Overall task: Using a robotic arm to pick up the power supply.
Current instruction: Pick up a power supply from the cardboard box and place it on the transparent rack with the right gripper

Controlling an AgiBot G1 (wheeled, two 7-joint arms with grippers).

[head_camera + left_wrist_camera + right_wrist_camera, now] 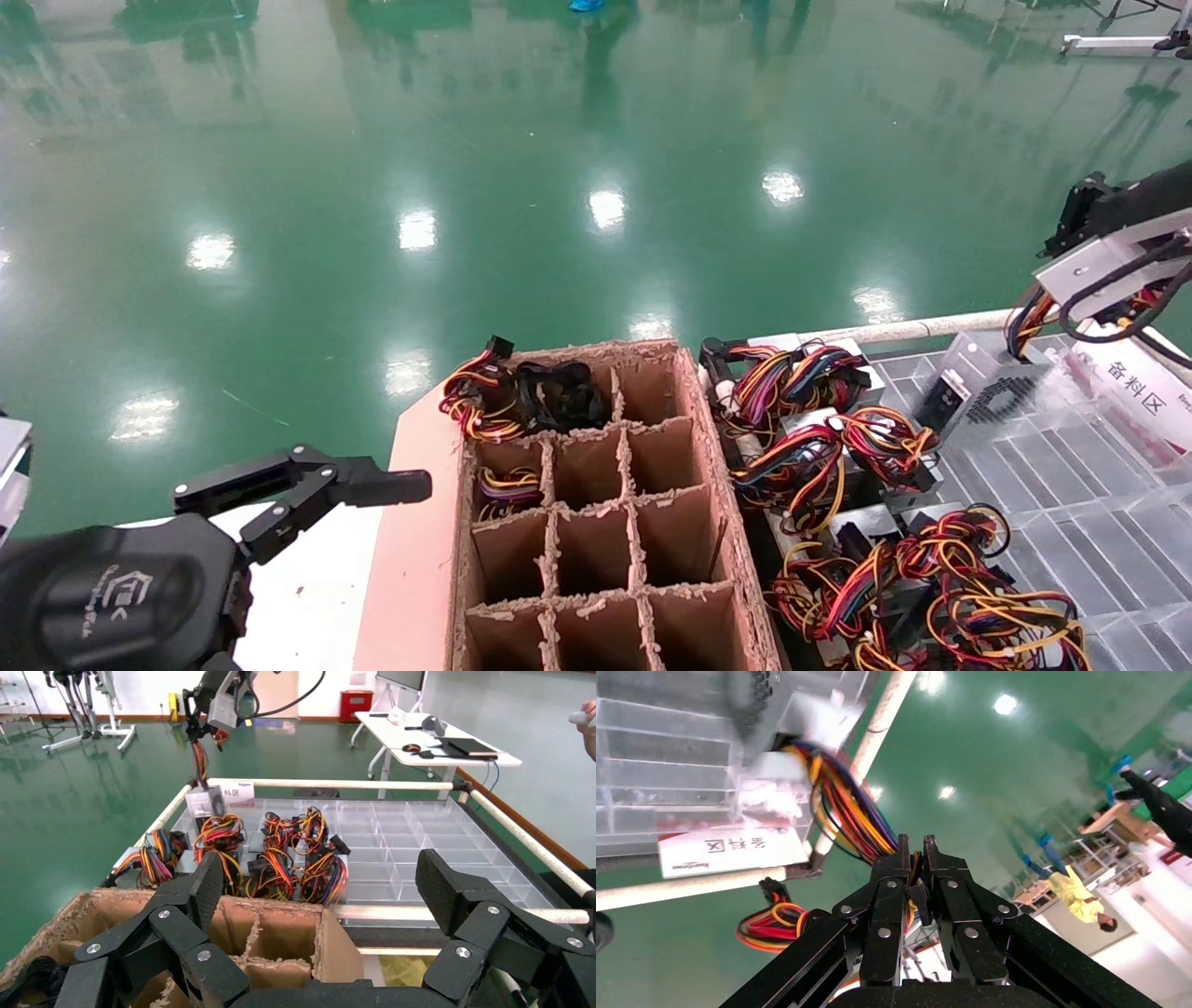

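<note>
Holding the power supply (pixel 1099 266) by its wires, the right gripper (pixel 1071 219) hangs at three o'clock. Left gripper (pixel 307 485) waits wide at eight.

Left wrist: left gripper (pixel 320 903) gapes above the cardboard box (pixel 281 941).

Right wrist: fingers (pixel 898 874) pinch the wires (pixel 838 808).

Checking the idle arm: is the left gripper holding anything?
No. The left gripper is open beside the cardboard box, with nothing between its fingers.

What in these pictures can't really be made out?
- Power supply: in the head view, the frame's edge cuts off part of the right hand holding it; in the right wrist view it is blurred.
- Cardboard divider box: the bottoms of its cells are hidden by their own walls.
- Left hand: open; its arm is outside every view.
</note>
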